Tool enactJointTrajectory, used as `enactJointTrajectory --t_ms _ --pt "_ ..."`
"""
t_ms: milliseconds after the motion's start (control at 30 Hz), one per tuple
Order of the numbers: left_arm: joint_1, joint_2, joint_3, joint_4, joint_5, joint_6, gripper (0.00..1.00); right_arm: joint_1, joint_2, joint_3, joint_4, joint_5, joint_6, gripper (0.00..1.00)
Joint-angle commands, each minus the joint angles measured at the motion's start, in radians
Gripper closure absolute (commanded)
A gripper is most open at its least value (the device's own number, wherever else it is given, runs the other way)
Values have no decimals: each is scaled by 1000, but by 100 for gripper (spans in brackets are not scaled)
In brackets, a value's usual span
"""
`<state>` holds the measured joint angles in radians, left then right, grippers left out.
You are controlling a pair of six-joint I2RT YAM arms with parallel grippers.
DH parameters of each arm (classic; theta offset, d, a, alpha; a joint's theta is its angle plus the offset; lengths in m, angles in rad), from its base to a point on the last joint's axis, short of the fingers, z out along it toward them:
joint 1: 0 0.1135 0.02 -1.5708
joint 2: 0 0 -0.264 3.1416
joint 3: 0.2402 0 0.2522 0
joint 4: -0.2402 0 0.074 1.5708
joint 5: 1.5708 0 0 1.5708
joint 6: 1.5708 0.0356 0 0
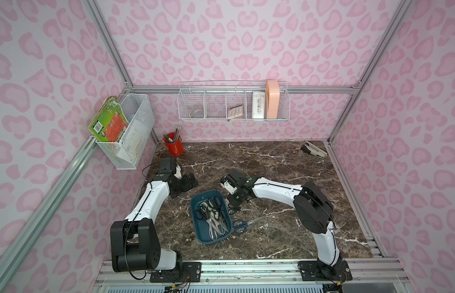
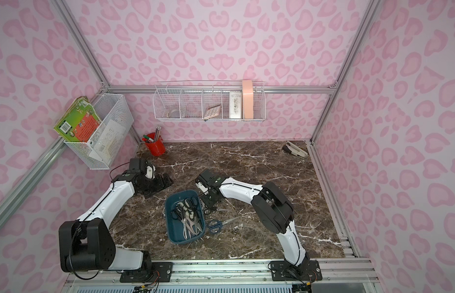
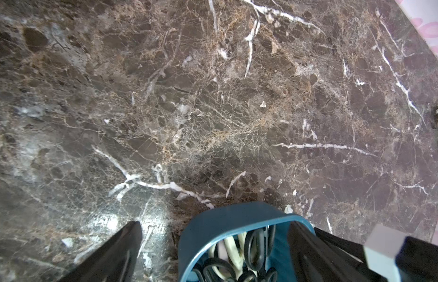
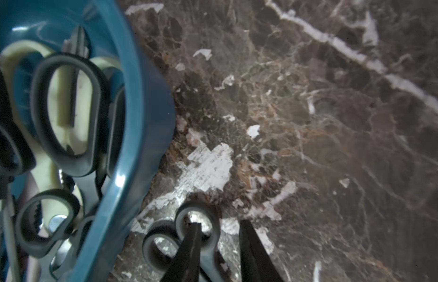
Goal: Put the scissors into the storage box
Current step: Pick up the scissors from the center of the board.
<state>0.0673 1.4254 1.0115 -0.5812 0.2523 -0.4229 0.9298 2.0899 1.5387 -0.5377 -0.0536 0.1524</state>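
The right claw (image 4: 220,225) stands partly open over the small black-handled scissors (image 4: 147,246) on the tabletop (image 4: 311,122). One finger pokes down inside a handle loop and the other sits outside it with bare marble between, so nothing is gripped yet. To do this well, it should close squarely on that loop's rim, lift until the dangling blades clear the wall just beside it, then let go low over the pile. The storage box (image 1: 196,220), right next to this claw, already holds a tangle of pairs, mostly black-handled, with cream-handled shears (image 1: 215,216) among them. A blue-handled pair (image 1: 239,226) lies outside, near the claw and against the box wall. The left claw (image 3: 214,223) is wide open and empty, beyond the box. Well away, a red cup (image 1: 174,149) holds pens and pencils.
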Motion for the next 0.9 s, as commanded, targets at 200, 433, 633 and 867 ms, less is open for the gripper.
enactJointTrajectory --t_ms 200,433,633,867 --pt "0 9 6 7 15 1 2 3 30 27 -43 59 -21 71" --pt "0 3 6 6 8 3 2 5 43 28 -44 47 -18 71" --pt "0 4 6 6 8 1 2 9 22 9 -30 48 -14 71" --pt "1 0 6 4 8 3 2 8 44 -3 -54 63 -28 72"
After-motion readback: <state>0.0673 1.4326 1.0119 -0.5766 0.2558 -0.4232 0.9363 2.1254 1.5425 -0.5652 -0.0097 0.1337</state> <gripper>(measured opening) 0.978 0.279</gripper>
